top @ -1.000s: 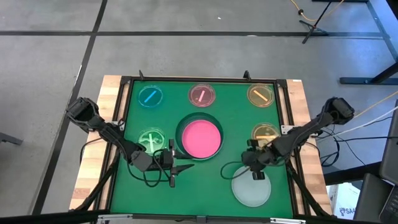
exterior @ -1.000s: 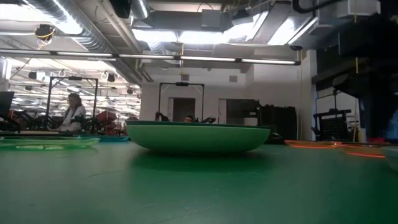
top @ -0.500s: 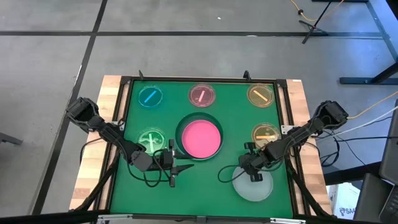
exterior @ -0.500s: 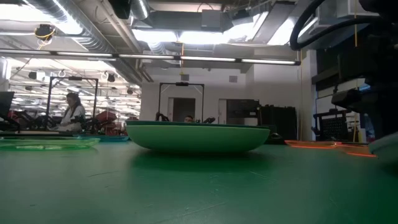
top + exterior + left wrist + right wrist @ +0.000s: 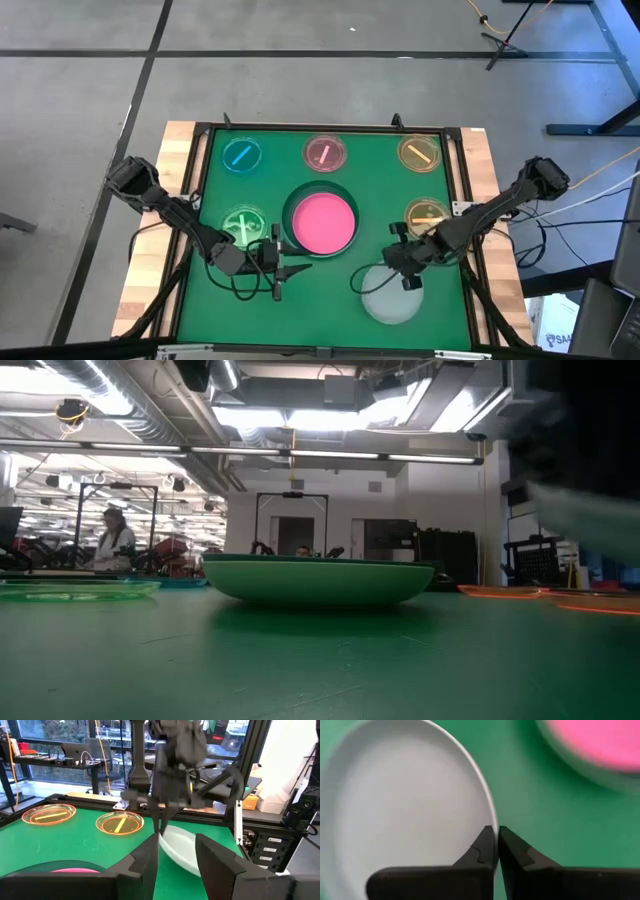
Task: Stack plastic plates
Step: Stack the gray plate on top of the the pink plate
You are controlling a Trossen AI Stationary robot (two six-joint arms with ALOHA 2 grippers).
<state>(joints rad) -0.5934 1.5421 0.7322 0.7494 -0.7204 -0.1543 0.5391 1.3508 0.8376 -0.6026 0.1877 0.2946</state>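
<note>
A pale grey-white plate [image 5: 390, 298] hangs tilted at the near right, with my right gripper [image 5: 404, 279] shut on its rim. It also shows in the left wrist view as a white plate [image 5: 180, 851] under my right gripper [image 5: 160, 827]. The pink plate [image 5: 322, 222] lies inside a dark green plate [image 5: 318, 580] in the middle of the mat. Small translucent plates lie flat around it: blue [image 5: 241, 155], pink [image 5: 326, 153], amber [image 5: 419, 152], brown [image 5: 427, 214] and green [image 5: 243, 224]. My left gripper [image 5: 294, 268] stands open and level, left of the white plate, holding nothing. My right gripper pinches the white plate's rim [image 5: 491, 820] between its two fingers, on the plate's far side. The fingers [image 5: 484, 846] slant down from above, one on the inner face and one outside. The plate is tilted, held side up, and shows above the mat in the low view.
A black frame [image 5: 460, 190] borders the green mat [image 5: 330, 300]. Cables loop above the mat near both grippers. Free mat lies along the near edge, left of the white plate.
My right gripper has risen and drawn a little toward the table's left, taking the white plate with it. The plate lay flat at the near right; now it is tipped, lifted off the mat and shifted toward the middle.
</note>
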